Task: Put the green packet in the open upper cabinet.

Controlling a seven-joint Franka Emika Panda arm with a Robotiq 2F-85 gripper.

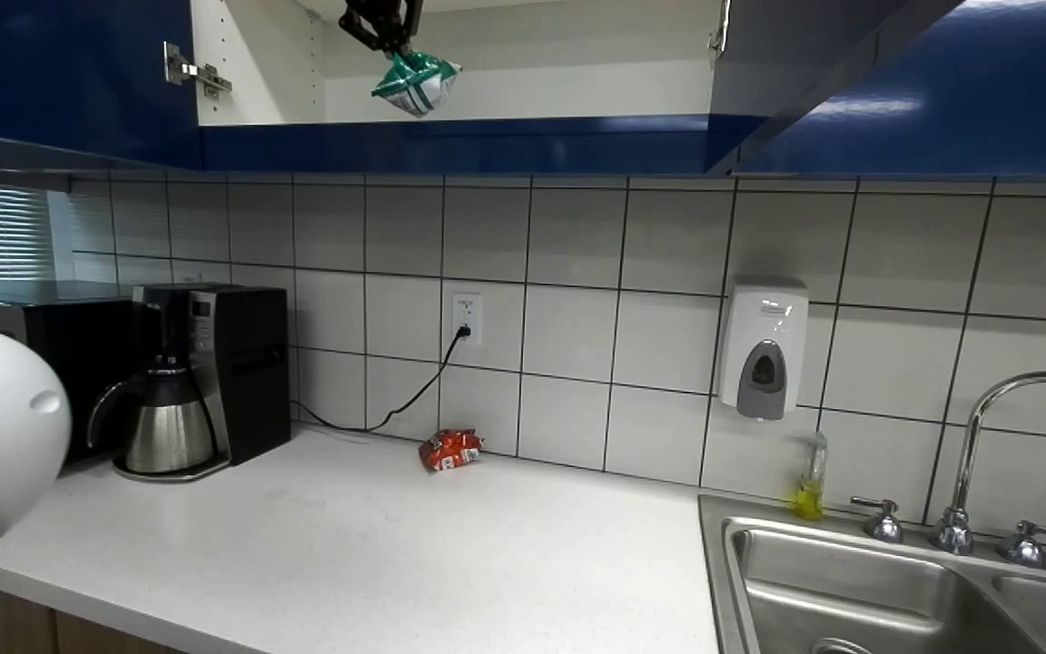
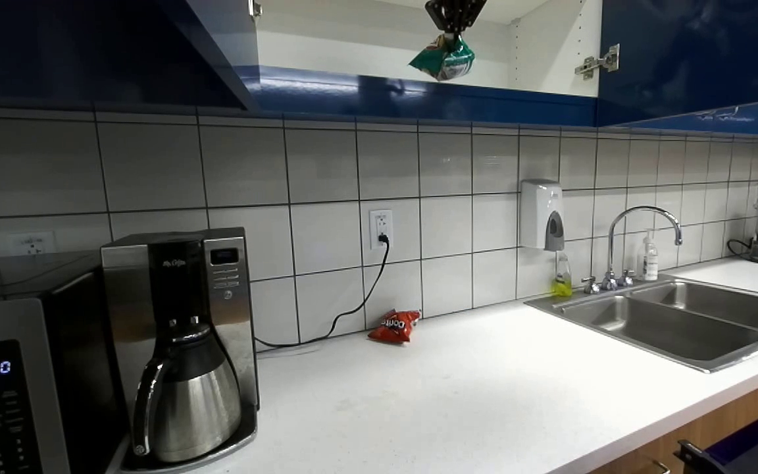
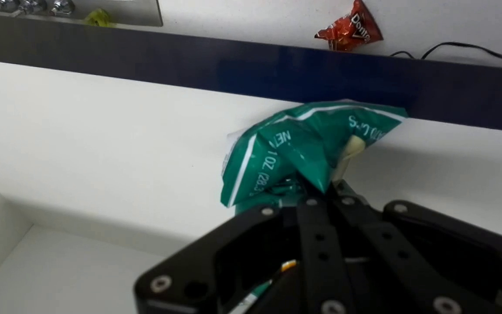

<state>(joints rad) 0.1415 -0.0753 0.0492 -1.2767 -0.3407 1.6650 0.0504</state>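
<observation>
The green packet [image 1: 417, 84] hangs crumpled from my gripper [image 1: 396, 47] at the cabinet opening. It shows in both exterior views, here too [image 2: 445, 60], with the gripper [image 2: 453, 29] above it. The open upper cabinet [image 1: 577, 86] has dark blue edges and a cream interior. It also shows in an exterior view [image 2: 353, 39]. In the wrist view the fingers [image 3: 320, 194] are closed on the packet [image 3: 294, 139], in front of the cabinet's pale surface [image 3: 116, 135] and blue front edge. The fingertips are partly hidden by the foil. I cannot tell whether the packet touches the shelf.
Blue cabinet doors [image 1: 69, 73] [image 2: 701, 59] stand open at both sides of the opening. A red packet [image 2: 395, 326] lies on the white counter [image 2: 418, 395] below. A coffee maker [image 2: 188, 349], a microwave [image 2: 30, 368], a soap dispenser [image 1: 764, 345] and a sink [image 1: 850, 581] are around it.
</observation>
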